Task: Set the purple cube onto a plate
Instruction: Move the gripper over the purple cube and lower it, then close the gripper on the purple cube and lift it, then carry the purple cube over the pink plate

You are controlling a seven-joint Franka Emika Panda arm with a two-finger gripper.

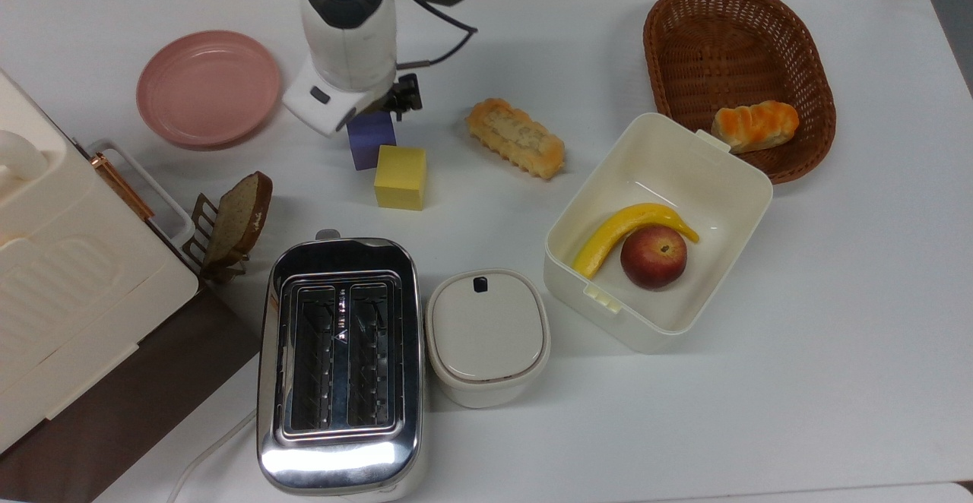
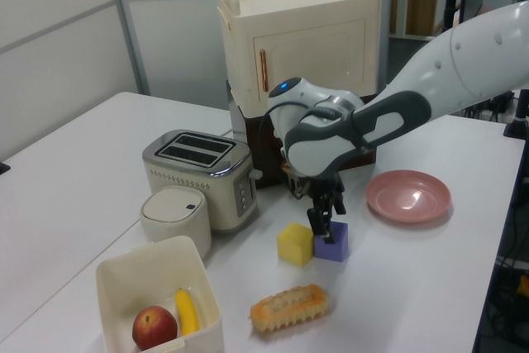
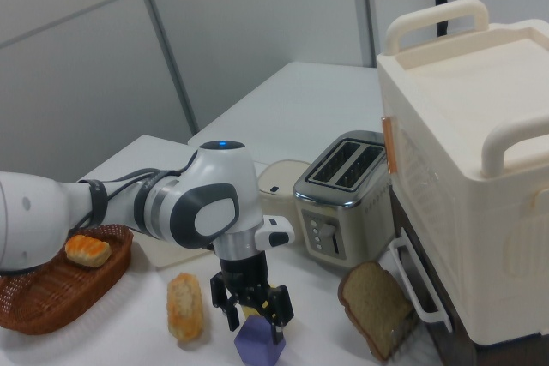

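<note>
Purple cube (image 1: pixel 372 140) on smooth white counter (image 1: pixel 798 321), matte, plain-faced, touching matte yellow cube (image 1: pixel 400 177), round shallow pink plate (image 1: pixel 207 86) with raised rim well apart at the top view's left, gripper (image 3: pixel 254 308) spread wide just above purple cube, holding nothing

Matte purple cube (image 1: pixel 372 139), smooth pink plate (image 1: pixel 207 86) with a soft sheen, mirror-polished metal toaster (image 1: pixel 340 366), rough woven wicker basket (image 1: pixel 736 47), smooth white tabletop (image 1: pixel 836 321).
</note>
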